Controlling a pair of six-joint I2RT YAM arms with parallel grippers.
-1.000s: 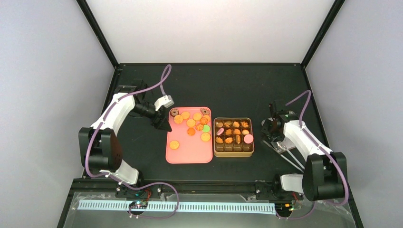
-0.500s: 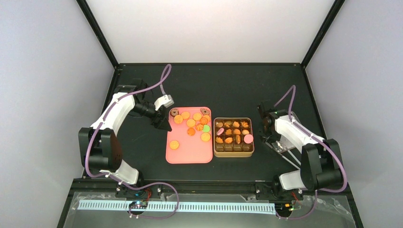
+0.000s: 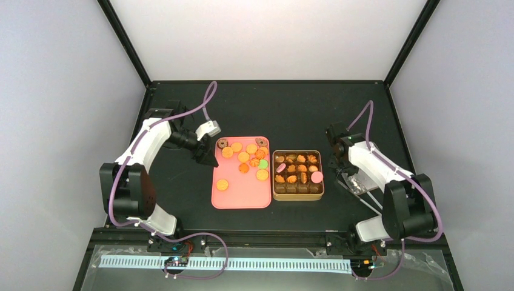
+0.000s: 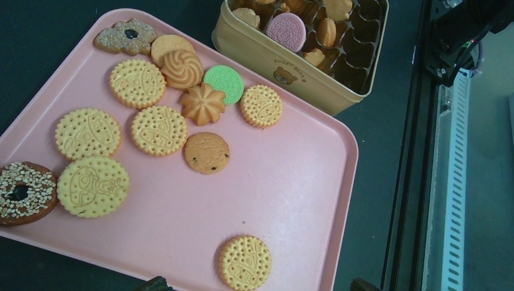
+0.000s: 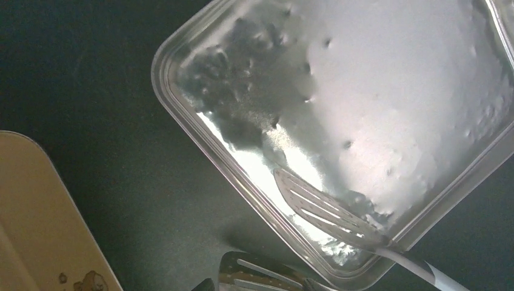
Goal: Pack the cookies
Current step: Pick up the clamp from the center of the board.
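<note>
Top view. Black table (image 3: 273, 109) with a pink tray (image 3: 239, 197) at centre and a gold tin (image 3: 297, 193) just to its right, touching or nearly so. Cookies (image 3: 243, 156) in two places: a loose cluster at the tray's far end plus one alone nearer the middle, and more in the tin's far rows, with a pink one at each side. Left gripper (image 3: 209, 159) at the tray's far left corner, same spot as a second ago. Right gripper (image 3: 337, 160) now closer to the tin's right side, swung in from farther right. Tongs (image 3: 363, 195) on a clear lid (image 3: 356, 180) beside it, unmoved. Cookies unmoved too.

Left wrist view. Looks down on the tray: a dozen or so cookies, mostly pale dotted rounds, also one green, one chocolate-chip, a swirl, a flower shape, a seeded ring at the left edge. Fingertips (image 4: 154, 283) at the bottom edge, spread wide, nothing between them. Small print on the tin wall, seemingly "SWEET BEAR", above a bear face.

Right wrist view. Lid fills the upper right, one of the tongs' slotted tips over it, the other off it beside its near edge. Tin corner at lower left with part of a bear mark. Fingers almost out of frame; cannot tell whether spread or closed.
</note>
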